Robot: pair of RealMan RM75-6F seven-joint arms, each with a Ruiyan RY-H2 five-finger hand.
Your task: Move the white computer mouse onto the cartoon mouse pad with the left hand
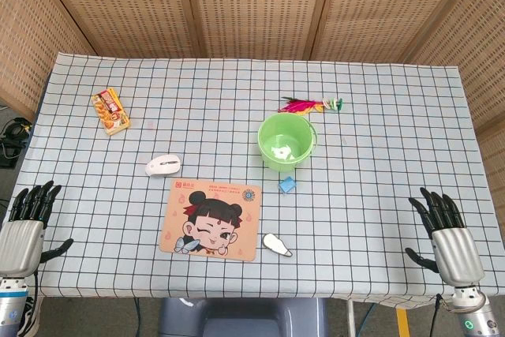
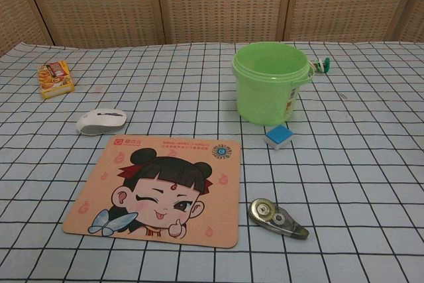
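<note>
The white computer mouse point(image 1: 162, 165) point(image 2: 101, 121) lies on the checked cloth just beyond the far left corner of the cartoon mouse pad point(image 1: 211, 219) point(image 2: 163, 189). The pad lies flat near the table's front edge. My left hand point(image 1: 25, 222) rests at the front left table edge, fingers spread, holding nothing, well to the left of the mouse. My right hand point(image 1: 447, 230) sits at the front right edge, also spread and empty. Neither hand shows in the chest view.
A green bucket point(image 1: 287, 141) point(image 2: 269, 81) stands right of centre with a small blue block point(image 1: 286, 185) point(image 2: 277, 136) in front. A correction-tape dispenser point(image 1: 276, 245) point(image 2: 277, 218) lies right of the pad. A snack packet point(image 1: 110, 110) point(image 2: 55, 77) lies far left; a colourful feathered item point(image 1: 309, 104) lies behind the bucket.
</note>
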